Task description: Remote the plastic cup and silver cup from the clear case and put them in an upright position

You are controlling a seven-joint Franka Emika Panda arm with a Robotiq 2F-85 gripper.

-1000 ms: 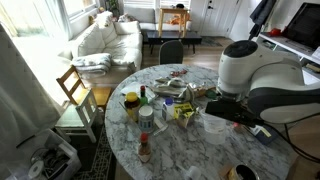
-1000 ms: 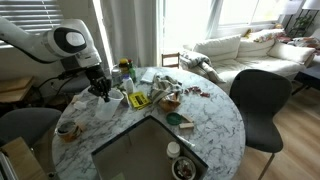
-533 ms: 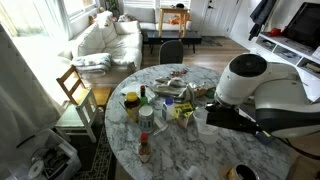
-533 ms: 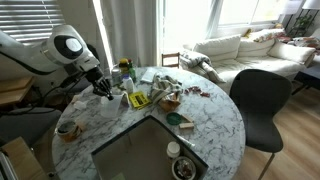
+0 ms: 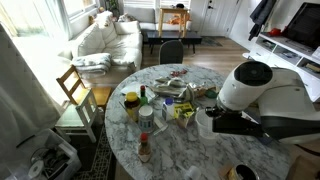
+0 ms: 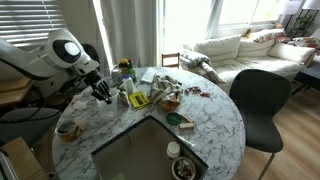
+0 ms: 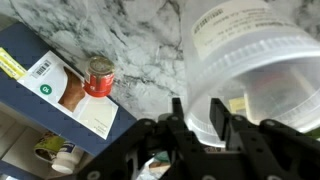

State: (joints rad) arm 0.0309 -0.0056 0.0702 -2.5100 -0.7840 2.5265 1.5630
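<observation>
Claw [image 7: 197, 110] is opening at the wall of the clear case [image 7: 255, 75], one finger [image 7: 178, 112] outside the plastic and the other within, as the wrist view shows from close up. Reading that view from the left, a dark blue box [image 7: 25, 50] with white labels lies at the edge of the marble counter [image 7: 140, 35]. A small red can [image 7: 98, 77] stands just beside the box. Then comes the claw, and to its right the case fills the frame, tilted and bearing a printed label. Something yellowish shows through its wall, but the silver cup cannot be picked out. In an exterior view, again from the left, a yellow-lidded jar [image 5: 130, 102] sits near the counter's edge, with a white-lidded jar [image 5: 146, 118] close by. A yellow packet [image 5: 183, 113] lies at the middle of the clutter. The whitish case [image 5: 205, 120] is at the arm's [image 5: 265, 95] dark wrist on the right. In the opposite exterior view the claw [image 6: 103, 93] hangs over the counter's left part, near the same clutter.
</observation>
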